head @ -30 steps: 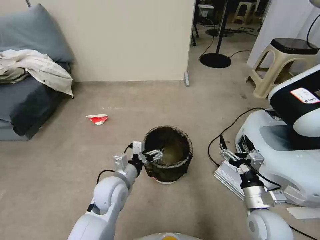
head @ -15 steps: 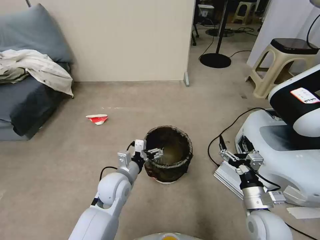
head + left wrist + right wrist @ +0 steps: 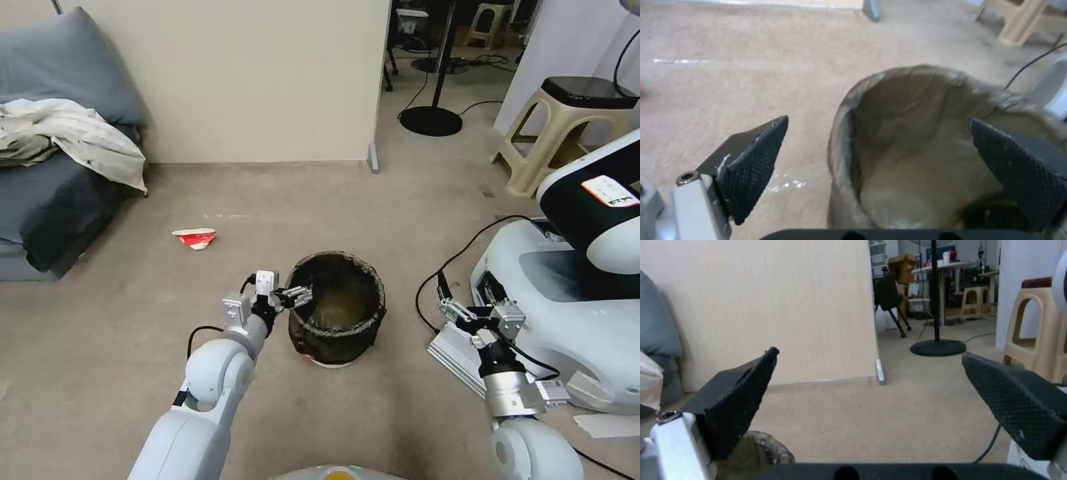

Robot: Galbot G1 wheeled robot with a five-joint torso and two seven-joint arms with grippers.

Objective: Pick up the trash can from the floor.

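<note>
The trash can [image 3: 337, 313] stands upright on the floor [image 3: 413, 200], its round mouth facing up and its dark bag folded over the rim, with a sliver of white base showing at the bottom. Taking the trash can as the landmark, the left gripper [image 3: 291, 297] sits right at the rim on the side nearest the crushed paper cup [image 3: 195, 237], at the height of the rim and not down by the base. Its fingers are spread apart. In the left wrist view the rim wall of the trash can [image 3: 907, 140] runs up between the two pads: one pad [image 3: 753, 160] hangs outside the wall over bare floor, the other is over the bag-lined inside. So the gripper [image 3: 880, 136] straddles the wall, and nothing is pinched yet.

The can's long axis is vertical, so the wall to be clamped stands up and down, and the fingers are set across it. The grip looks to depend on both pads dropping a little lower over the rim before they squeeze, since the loose bag fold could slip.

The right gripper [image 3: 477, 313] waits well off on the trash can's other side, beside a white machine [image 3: 573, 320], its fingers also spread, as the right wrist view [image 3: 871, 383] shows. The left arm is plainly the nearer one.
</note>
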